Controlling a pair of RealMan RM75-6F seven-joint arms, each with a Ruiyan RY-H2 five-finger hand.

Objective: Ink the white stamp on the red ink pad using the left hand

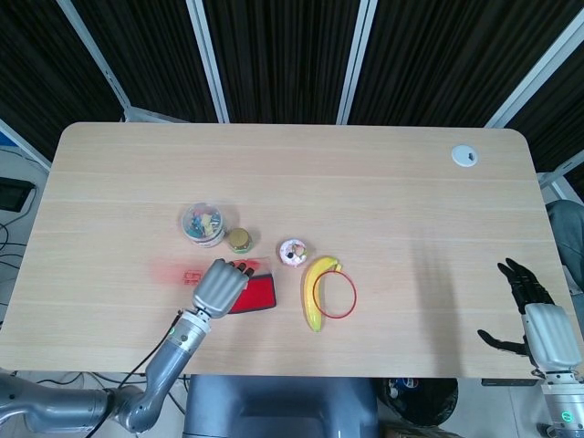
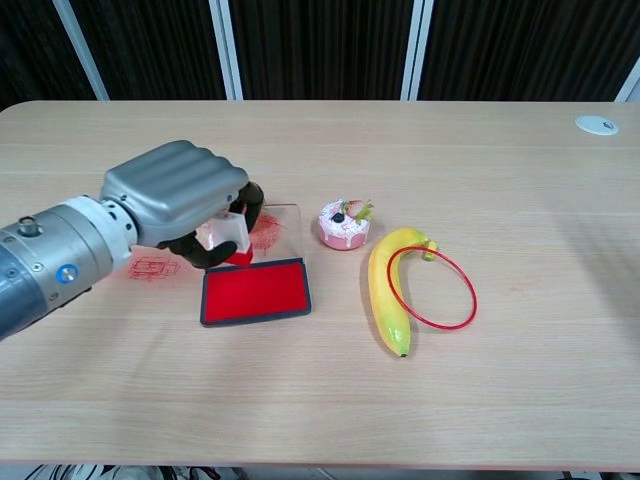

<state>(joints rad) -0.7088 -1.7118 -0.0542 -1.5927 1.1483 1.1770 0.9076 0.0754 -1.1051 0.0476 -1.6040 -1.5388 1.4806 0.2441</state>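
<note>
Left hand clamped round the white stamp, held just above the back edge of the red ink pad. Looks small, light, rigid — best gripped by its sides, kept level. Right hand off at the table edge, fingers apart, empty.

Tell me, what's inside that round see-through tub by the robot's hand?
The tub holds small colourful bits, blue and yellow among them, too tiny to name. In the chest view the left hand covers the tub completely.
</note>
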